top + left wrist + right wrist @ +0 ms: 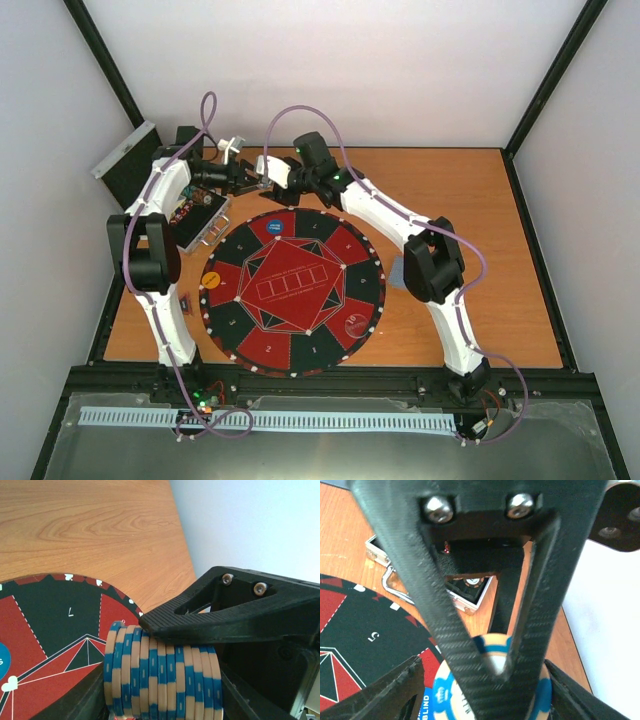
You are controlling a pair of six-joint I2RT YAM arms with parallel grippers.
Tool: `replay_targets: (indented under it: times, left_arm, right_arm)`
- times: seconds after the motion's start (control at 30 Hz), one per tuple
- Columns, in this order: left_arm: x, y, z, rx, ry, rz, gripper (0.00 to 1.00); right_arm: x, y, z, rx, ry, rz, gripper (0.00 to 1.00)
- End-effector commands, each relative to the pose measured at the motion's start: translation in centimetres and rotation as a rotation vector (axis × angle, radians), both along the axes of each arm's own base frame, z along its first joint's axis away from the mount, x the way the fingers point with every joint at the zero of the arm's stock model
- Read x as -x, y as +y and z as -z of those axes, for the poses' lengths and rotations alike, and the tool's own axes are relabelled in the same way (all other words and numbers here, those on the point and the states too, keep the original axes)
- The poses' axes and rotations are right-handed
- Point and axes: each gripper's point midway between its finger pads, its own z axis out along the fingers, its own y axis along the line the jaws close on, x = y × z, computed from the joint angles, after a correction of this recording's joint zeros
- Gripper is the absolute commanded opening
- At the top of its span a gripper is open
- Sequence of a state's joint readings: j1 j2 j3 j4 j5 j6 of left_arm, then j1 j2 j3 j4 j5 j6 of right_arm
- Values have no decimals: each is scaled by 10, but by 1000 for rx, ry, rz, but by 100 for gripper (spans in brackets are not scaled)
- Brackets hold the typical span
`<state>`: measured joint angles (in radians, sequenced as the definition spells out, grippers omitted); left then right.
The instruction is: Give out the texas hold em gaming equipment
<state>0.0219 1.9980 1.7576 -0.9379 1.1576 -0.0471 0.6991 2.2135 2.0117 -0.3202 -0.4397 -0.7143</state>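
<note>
Above the far rim of the round red-and-black mat, the left gripper clamps a row of blue-and-tan striped round chips edge-on. They look rigid, slick and prone to spilling, best peeled off by the rim. The right gripper straddles the end chip, though I cannot tell if it grips. A silver case sits left, and the bare wooden tabletop beyond gives room.

Wooden surface — round red-and-black mat centred; open silver case touching its left-rear edge.
</note>
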Motion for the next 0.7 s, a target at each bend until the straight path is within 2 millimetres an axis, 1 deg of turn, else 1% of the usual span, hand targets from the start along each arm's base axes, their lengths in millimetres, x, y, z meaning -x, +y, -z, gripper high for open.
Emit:
replay_targets:
  times: [0.0,0.17,0.2,0.3,0.37,0.67]
  left_arm:
    - [7,-11,-33,56,-78,40,1]
    - [8,-11,-34,54,-81,42,1]
    - [8,-11,-34,54,-80,42,1]
    - [9,-11,-35,52,-82,40,1]
    - [9,-11,-35,51,-86,40,1]
    - [9,-12,-36,52,-87,41,1]
  right_arm:
    - [-8,5,-2,-4,-44,-16,59]
    - [-13,8,-3,-5,-59,-10,51]
    - [-14,8,-3,-5,-58,-11,51]
    - [-14,8,0,1,-56,-10,56]
    - [-14,8,1,7,-55,-9,55]
    - [-10,6,-2,16,-56,-21,32]
